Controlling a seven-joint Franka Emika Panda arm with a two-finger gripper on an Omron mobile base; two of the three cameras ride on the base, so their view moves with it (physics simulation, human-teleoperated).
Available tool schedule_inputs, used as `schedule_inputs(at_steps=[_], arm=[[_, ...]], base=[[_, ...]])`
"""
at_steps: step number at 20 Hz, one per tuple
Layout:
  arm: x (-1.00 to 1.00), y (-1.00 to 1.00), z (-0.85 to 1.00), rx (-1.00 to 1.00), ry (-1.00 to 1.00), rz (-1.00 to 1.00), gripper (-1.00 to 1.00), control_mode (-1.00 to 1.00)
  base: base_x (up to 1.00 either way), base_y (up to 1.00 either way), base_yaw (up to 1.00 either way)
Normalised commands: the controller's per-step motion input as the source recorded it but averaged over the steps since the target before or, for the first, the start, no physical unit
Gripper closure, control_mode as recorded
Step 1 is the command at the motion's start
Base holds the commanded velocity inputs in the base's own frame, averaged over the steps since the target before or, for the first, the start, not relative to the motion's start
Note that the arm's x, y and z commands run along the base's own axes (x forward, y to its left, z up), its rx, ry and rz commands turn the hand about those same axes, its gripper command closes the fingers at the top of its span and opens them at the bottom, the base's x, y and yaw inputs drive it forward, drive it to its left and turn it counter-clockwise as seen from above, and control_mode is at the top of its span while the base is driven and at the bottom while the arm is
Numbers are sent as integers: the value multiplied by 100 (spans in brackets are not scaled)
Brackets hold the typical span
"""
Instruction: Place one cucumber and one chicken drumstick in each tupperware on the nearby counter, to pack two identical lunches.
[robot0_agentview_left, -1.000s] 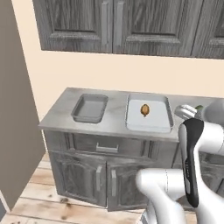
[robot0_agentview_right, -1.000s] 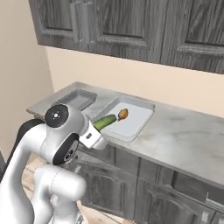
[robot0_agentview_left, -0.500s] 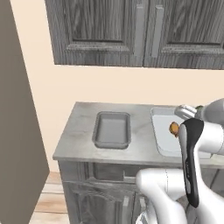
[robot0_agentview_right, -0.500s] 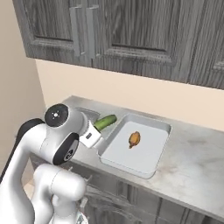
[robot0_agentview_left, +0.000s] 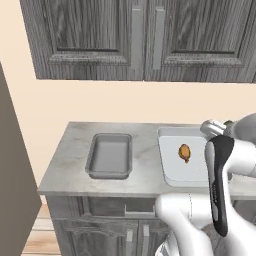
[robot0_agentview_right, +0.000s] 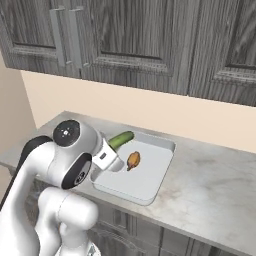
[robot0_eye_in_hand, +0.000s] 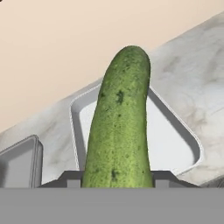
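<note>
While the gripper (robot0_eye_in_hand: 117, 181) clamps the cucumber (robot0_eye_in_hand: 118, 131) by its base, that cucumber hangs over the larger tupperware (robot0_agentview_right: 152, 182); a drumstick (robot0_agentview_right: 132, 160) lies inside it, and the smaller grey tray (robot0_agentview_left: 109, 156) sits just left on the counter (robot0_agentview_left: 65, 165).
</note>
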Motion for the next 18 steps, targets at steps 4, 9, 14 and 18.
schedule_inputs(at_steps=[4, 9, 14, 18], arm=[[81, -42, -52, 1, 32, -3, 100, -100], [89, -31, -67, 0, 32, -5, 100, -100], [59, -6, -88, 0, 11, 0, 100, -100], [43, -7, -83, 0, -4, 0, 100, -100]], base=[[0, 0, 0], [0, 0, 0], [0, 0, 0], [0, 0, 0]])
